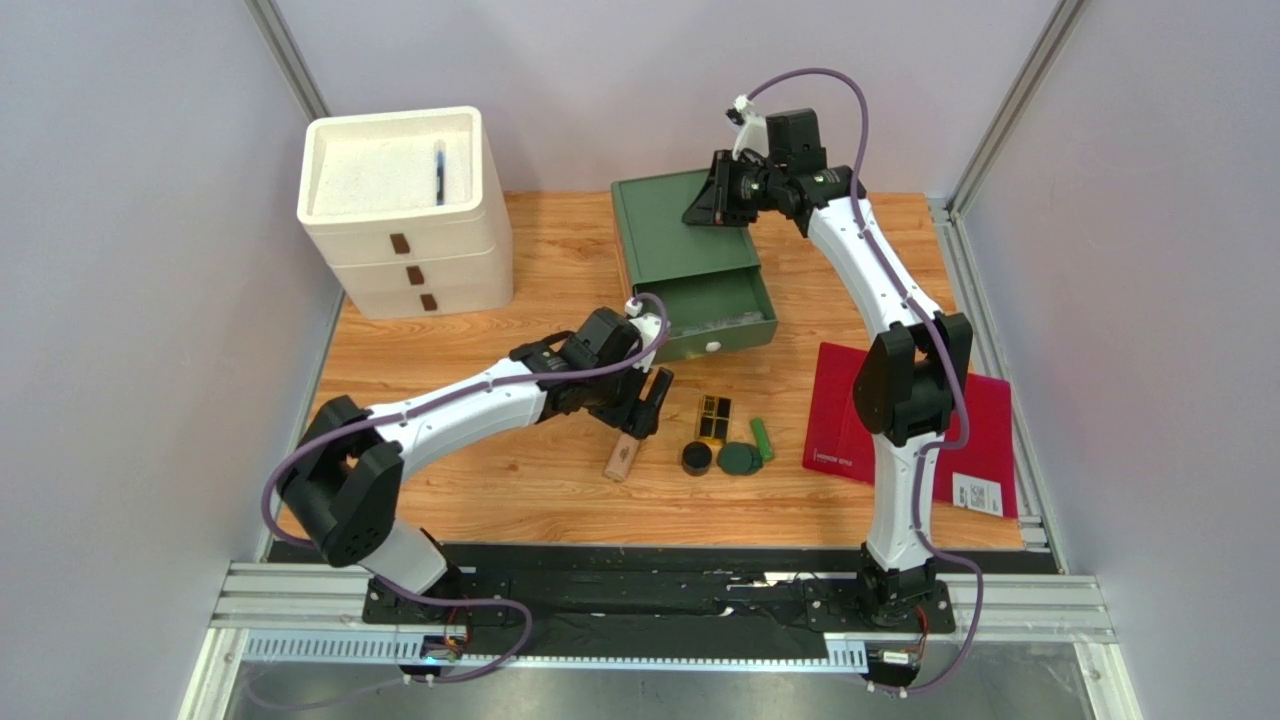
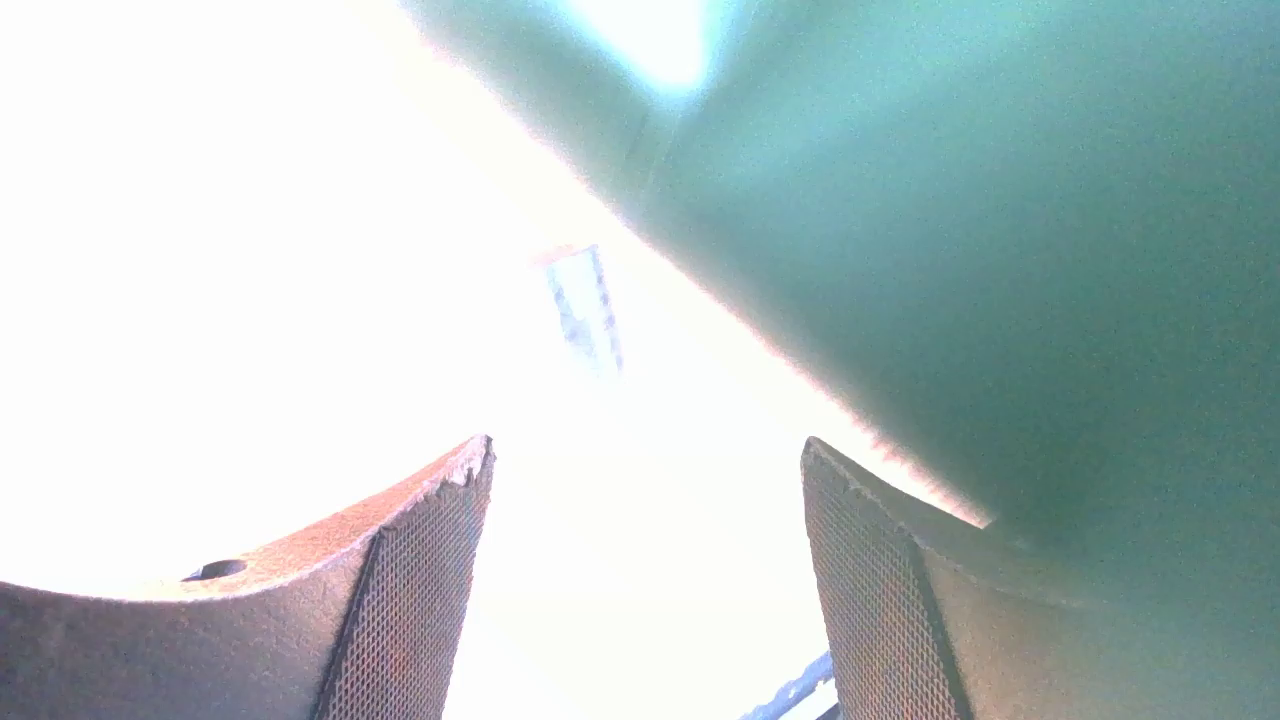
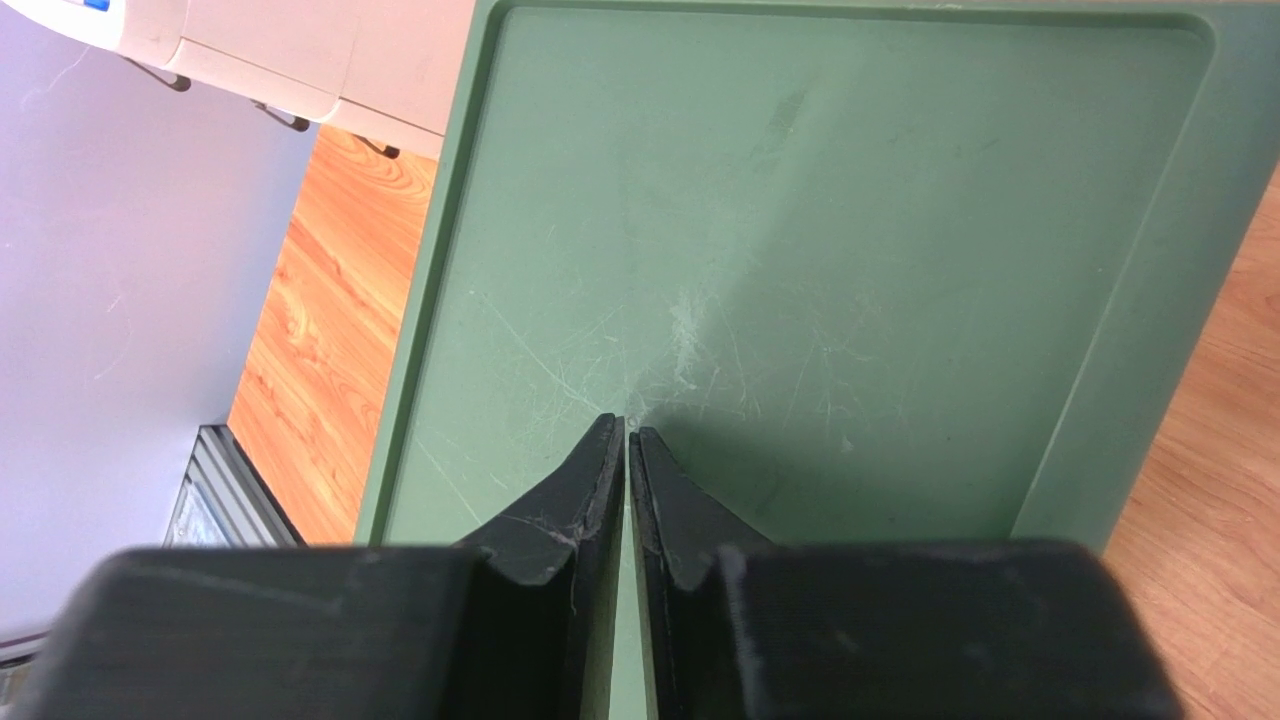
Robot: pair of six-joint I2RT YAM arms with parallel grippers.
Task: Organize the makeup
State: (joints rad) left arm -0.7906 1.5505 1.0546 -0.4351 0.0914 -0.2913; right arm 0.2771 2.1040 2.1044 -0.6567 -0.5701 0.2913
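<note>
Left wrist view mostly glare; clear tube point(image 2: 583, 308) faint, ahead of wide-apart left jaws. Right jaws pressed together, empty, over green box point(image 3: 842, 270).

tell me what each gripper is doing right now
left gripper: open, holding nothing
right gripper: closed, empty, tips at the top of the green drawer box

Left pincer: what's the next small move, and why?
Probably move the left pincer onto the beige tube. Its jaws stand open and empty, the tube lies closest to it on the table, and the green drawer is open alongside. The right pincer, shut with its tips on the green box top, seems to steady it.
</note>
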